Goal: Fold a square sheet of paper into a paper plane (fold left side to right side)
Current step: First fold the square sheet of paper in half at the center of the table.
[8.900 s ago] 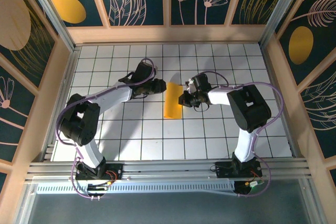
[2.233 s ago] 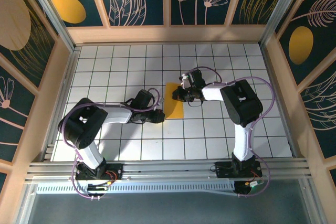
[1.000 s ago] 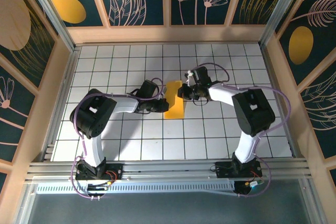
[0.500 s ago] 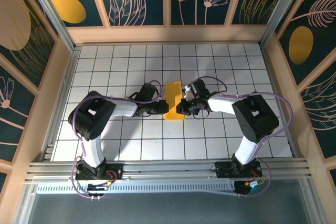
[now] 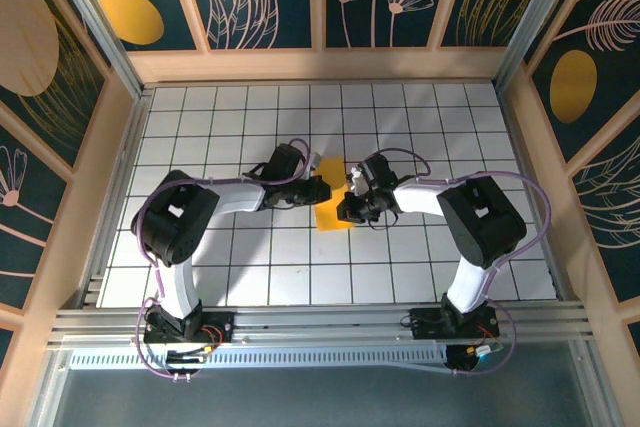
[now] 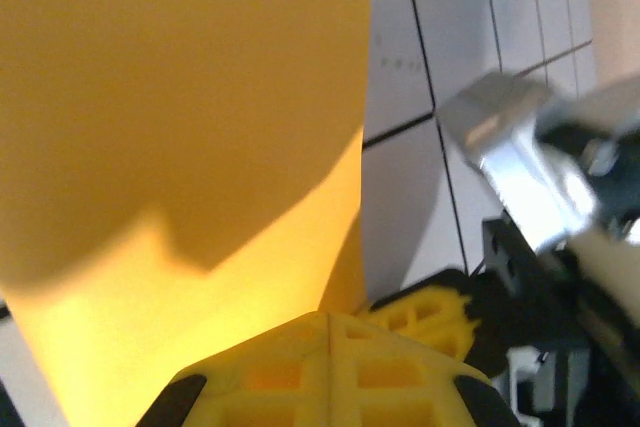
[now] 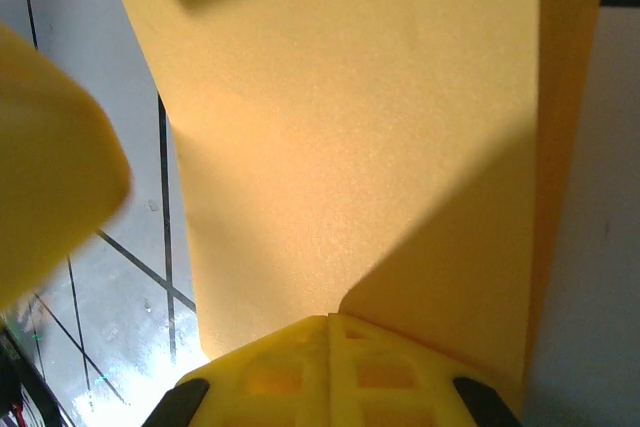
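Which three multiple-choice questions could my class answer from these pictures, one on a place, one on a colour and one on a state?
1. Where is the paper?
A. Left of both hands
B. Between the left hand and the right hand
C. Right of both hands

2. What colour is the paper?
A. Yellow-orange
B. Blue
C. White

3. What shape is the paper in?
A. A wide open square
B. A crumpled ball
C. A narrow strip

Answers:
1 B: the top view shows one hand at each long edge of the paper.
2 A: all three views show that colour.
3 C: from above the paper is much longer than it is wide.
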Controlling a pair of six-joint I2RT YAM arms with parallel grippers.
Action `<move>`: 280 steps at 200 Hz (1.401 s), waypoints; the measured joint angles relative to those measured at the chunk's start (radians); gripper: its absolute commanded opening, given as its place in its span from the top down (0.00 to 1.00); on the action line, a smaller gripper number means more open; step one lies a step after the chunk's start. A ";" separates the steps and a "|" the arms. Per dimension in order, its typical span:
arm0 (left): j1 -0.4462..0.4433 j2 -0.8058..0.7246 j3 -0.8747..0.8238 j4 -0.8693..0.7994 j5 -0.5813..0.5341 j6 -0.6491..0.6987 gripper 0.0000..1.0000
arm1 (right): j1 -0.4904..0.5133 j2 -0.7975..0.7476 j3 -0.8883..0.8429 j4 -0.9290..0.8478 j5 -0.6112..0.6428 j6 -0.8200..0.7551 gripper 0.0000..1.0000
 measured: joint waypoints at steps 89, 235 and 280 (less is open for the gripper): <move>0.035 0.082 0.024 -0.013 -0.014 0.029 0.98 | 0.000 0.009 0.017 -0.023 0.002 -0.023 1.00; 0.084 0.103 0.027 -0.007 -0.045 0.041 0.98 | -0.014 0.020 0.037 -0.036 0.023 -0.055 1.00; 0.146 0.133 0.070 -0.009 -0.047 0.058 0.98 | -0.016 0.020 0.037 -0.035 0.025 -0.061 1.00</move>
